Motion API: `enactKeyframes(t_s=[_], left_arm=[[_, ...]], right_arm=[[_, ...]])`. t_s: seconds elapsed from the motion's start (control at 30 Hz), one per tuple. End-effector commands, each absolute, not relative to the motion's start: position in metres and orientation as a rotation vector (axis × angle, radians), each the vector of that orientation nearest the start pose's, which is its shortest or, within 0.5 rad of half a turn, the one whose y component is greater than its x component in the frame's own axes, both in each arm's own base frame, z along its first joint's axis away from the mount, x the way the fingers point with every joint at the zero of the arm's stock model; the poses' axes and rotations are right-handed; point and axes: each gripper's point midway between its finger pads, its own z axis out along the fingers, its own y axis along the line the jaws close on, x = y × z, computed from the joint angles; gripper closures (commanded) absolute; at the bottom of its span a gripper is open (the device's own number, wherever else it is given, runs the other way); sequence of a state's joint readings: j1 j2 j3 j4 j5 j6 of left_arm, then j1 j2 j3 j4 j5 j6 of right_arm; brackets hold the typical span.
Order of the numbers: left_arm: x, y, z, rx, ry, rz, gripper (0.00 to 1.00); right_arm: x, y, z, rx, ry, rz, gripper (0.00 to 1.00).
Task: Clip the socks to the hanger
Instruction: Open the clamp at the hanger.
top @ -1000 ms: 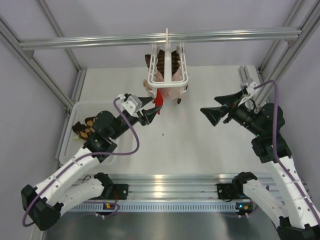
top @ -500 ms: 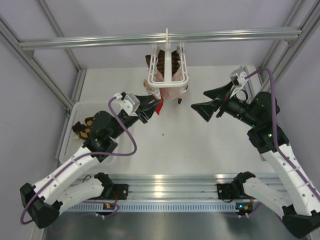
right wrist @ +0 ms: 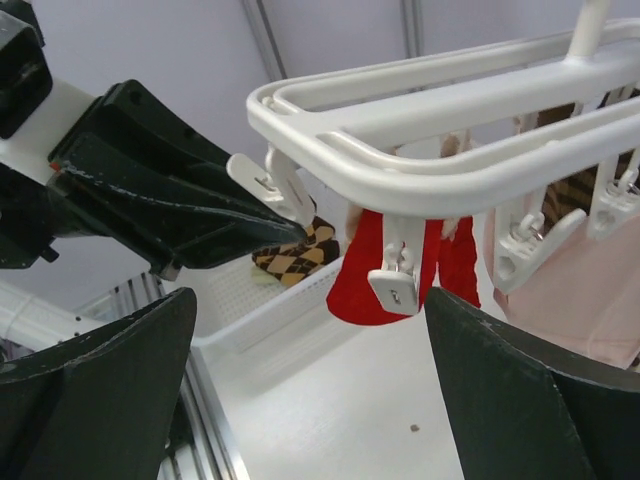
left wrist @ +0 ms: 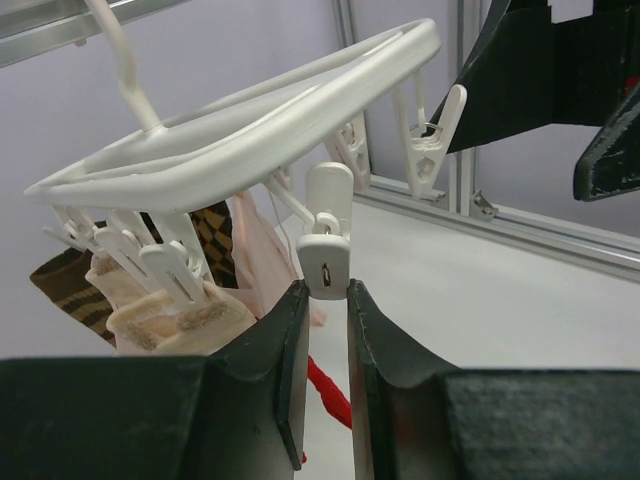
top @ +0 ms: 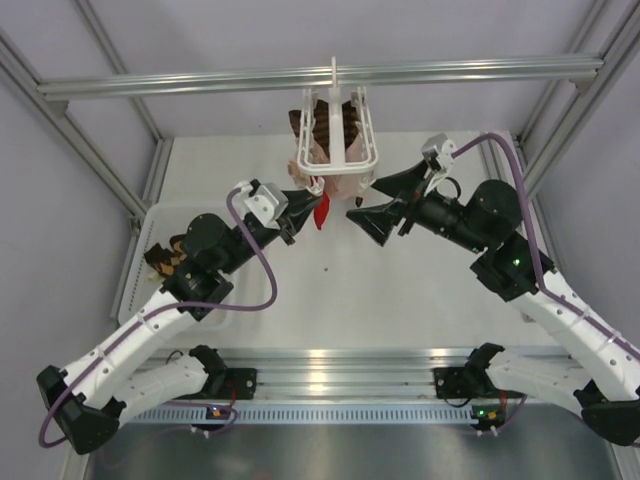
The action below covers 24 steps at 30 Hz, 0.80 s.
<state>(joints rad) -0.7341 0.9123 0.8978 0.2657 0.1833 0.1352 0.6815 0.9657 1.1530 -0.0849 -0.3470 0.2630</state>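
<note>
Socks (top: pixel 328 125) of soft knit, checked in dark brown and tan diamonds, hang bunched from clips at the far side of the hanger (top: pixel 336 164). It is a white rectangular open frame of smooth moulded plastic. Its hook sits over the ribbed aluminium rail (top: pixel 200 80) that spans the far half of the pale matte worktop (top: pixel 400 290). One more checked sock (right wrist: pixel 295 255) lies crumpled in the white perforated tray (top: pixel 135 300) at the left edge.

Beneath the frame's near side a plain red sock (right wrist: pixel 365 270) and a pale pink sock (right wrist: pixel 570 300) dangle limp from their clips.

A small hinged clip (left wrist: pixel 325 235) with squared ends hangs on its stalk right at the tips of the left gripper (left wrist: pixel 325 295). The blunt black jaws stand a slim gap apart, and they pinch the clip's lower end.

The right gripper (top: pixel 362 200) hovers just right of the frame's near corner. Its broad wedge-shaped jaws are released and spread wide, facing the left gripper across the red sock.
</note>
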Motion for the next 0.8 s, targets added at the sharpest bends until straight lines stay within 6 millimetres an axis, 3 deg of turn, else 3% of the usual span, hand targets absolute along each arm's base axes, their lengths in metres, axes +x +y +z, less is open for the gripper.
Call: enactKeyframes(t_s=[0.0,0.4,0.77], left_arm=[[0.246,-0.247,0.411,0.721,1.171,-0.556,1.0],[0.243,-0.245,0.394,0.791,1.211,-0.499,1.0],[0.238,-0.253,0.392,0.834,1.179,-0.485,1.0]], right_arm=[[0.211,0.275,0.447,-0.579,1.305,0.984,0.05],[0.206,0.297,0.447,-0.566,1.127,0.883,0.13],[0.202,0.315,0.45,-0.616,1.015,0.865,0.29]])
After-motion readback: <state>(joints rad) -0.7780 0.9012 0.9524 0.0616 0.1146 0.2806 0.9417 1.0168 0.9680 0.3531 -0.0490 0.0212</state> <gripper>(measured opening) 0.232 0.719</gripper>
